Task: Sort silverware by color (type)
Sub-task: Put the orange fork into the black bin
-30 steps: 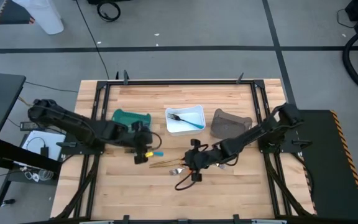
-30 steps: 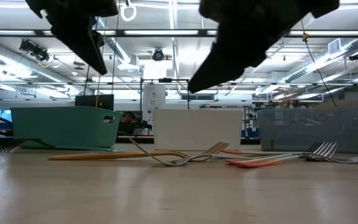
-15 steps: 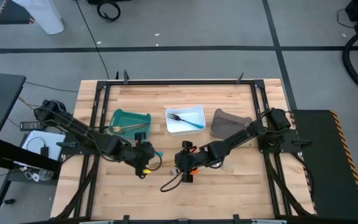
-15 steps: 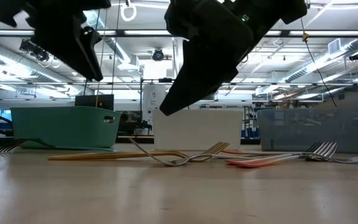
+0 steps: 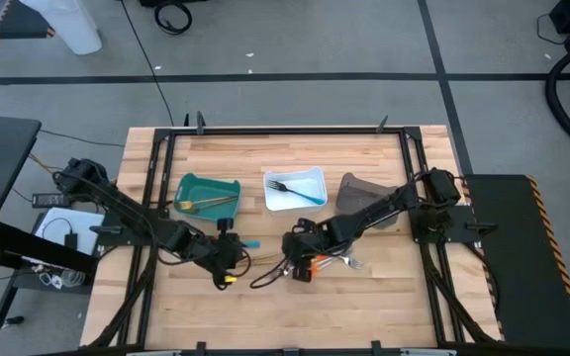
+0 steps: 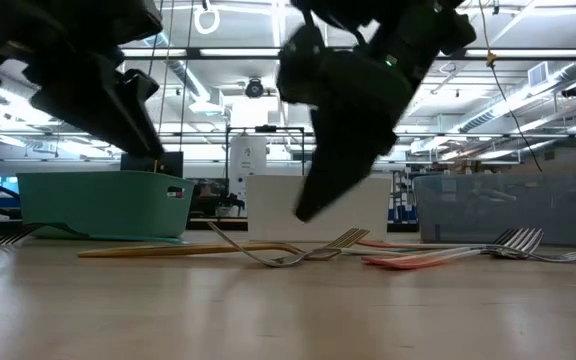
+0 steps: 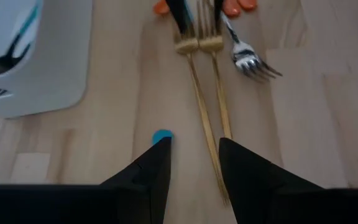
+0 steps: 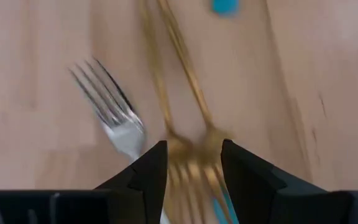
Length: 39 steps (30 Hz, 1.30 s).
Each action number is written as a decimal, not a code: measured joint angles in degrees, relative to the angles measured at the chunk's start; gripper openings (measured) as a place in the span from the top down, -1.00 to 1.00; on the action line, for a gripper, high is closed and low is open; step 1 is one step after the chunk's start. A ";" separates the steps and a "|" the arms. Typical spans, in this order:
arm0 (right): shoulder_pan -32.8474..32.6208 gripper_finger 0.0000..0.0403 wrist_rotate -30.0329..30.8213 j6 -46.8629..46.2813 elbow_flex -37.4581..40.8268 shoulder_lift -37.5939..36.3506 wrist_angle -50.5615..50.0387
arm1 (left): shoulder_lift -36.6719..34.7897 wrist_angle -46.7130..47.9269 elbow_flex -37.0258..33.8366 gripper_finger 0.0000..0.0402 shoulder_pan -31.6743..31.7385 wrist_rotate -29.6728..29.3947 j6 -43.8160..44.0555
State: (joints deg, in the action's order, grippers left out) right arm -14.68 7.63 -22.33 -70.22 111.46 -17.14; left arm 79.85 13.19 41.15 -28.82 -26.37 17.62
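Two gold forks (image 5: 265, 260) lie side by side on the table, between my two grippers. My left gripper (image 7: 194, 163) is open over their handle ends (image 7: 211, 140), beside a blue handle tip (image 7: 161, 135). My right gripper (image 8: 191, 163) is open over their heads (image 8: 188, 152), next to a silver fork (image 8: 114, 115). Orange-handled pieces (image 5: 312, 263) lie under the right gripper. In the low view both grippers, left (image 6: 148, 150) and right (image 6: 306, 205), hang above the forks (image 6: 298, 255) without touching them.
At the far side stand a teal bin (image 5: 209, 193) holding gold pieces, a white bin (image 5: 310, 176) with a dark fork, and a grey-brown bin (image 5: 364, 196). More silver forks (image 6: 528, 240) lie to the right. Bare wood stretches along the near edge.
My left gripper has come down and toward the table's near edge, away from the teal bin, to the gold forks' handle ends. My right gripper has tipped steeper and sunk over the forks' heads, shifting a little toward the table's left. The silverware has stayed put.
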 joint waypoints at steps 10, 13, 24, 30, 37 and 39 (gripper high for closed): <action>0.77 0.22 -0.81 -5.54 0.00 -3.11 -8.41 | 0.00 0.67 -0.44 0.28 0.04 -2.10 4.65; 0.24 0.22 2.07 -7.31 -0.02 -5.32 -10.75 | 0.00 1.08 -0.44 0.28 0.05 -2.12 4.70; 0.12 0.22 -1.72 -13.25 0.68 -6.71 -24.96 | 0.00 1.36 -0.44 0.28 0.07 -2.10 5.46; -0.28 0.22 -1.76 -15.37 2.23 -6.67 -26.58 | 0.00 1.40 -0.44 0.28 0.07 -2.10 5.84; -0.30 0.22 -3.23 -16.96 4.86 -6.64 -23.65 | 0.00 0.65 -0.44 0.28 0.07 -2.10 7.32; -0.30 0.23 -3.27 -16.96 5.44 -6.62 -22.65 | 0.00 0.34 -0.44 0.28 0.09 -2.10 7.32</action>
State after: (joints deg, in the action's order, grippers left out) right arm -14.98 4.36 -39.29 -64.77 104.84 -39.79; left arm 79.85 13.53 40.71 -28.73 -28.47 24.95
